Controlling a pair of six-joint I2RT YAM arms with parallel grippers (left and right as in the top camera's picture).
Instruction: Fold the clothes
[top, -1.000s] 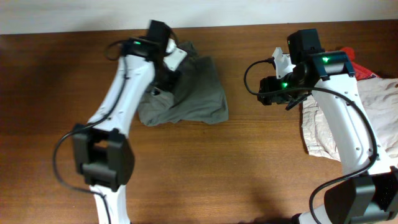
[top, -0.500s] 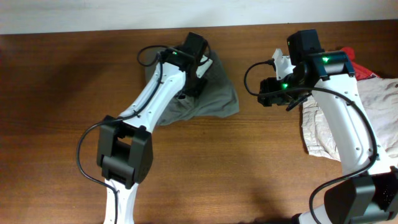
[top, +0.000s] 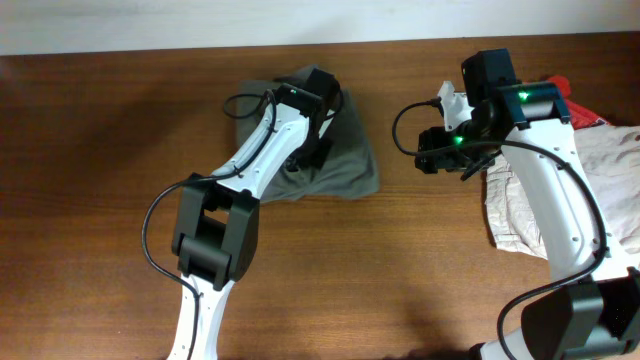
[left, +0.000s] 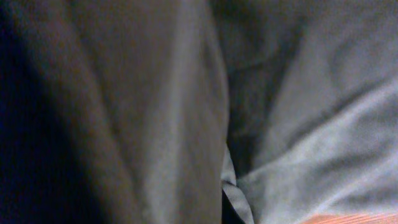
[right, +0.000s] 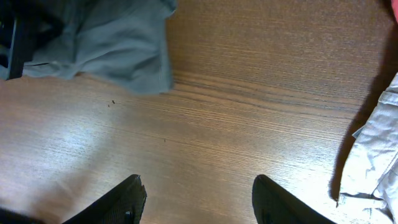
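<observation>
The left arm stretches forward, fingers clamped on the olive-grey shorts. The right arm hovers above the table, fingers apart.

Beige shorts lie crumpled on the wooden table's right side; red garment beside.

Clothes lie bunched on the surface, rear, left of centre. Left gripper is on top of them. Right gripper hangs over the surface to their right, apart from them. Second shorts lie at the right edge, with a T-shirt behind them.
</observation>
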